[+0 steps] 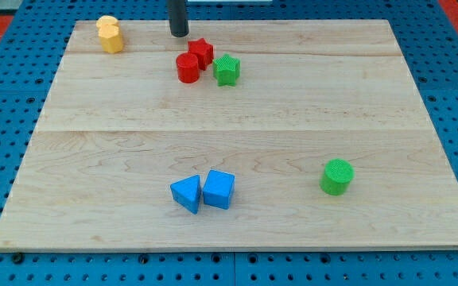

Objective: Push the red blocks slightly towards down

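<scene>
Now my tip (180,34) just above red star (201,52), red cylinder (187,68).

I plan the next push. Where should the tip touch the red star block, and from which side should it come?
Meet the red star on its top-facing edge, coming from the view's top. My tip sits just above-left of it; the red cylinder touches it below-left, so both would likely move down together.

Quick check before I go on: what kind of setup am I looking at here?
Likely a lab pushing bench: a wooden board on a blue perforated base, small coloured blocks scattered on it, and my tip just above the red blocks.
</scene>
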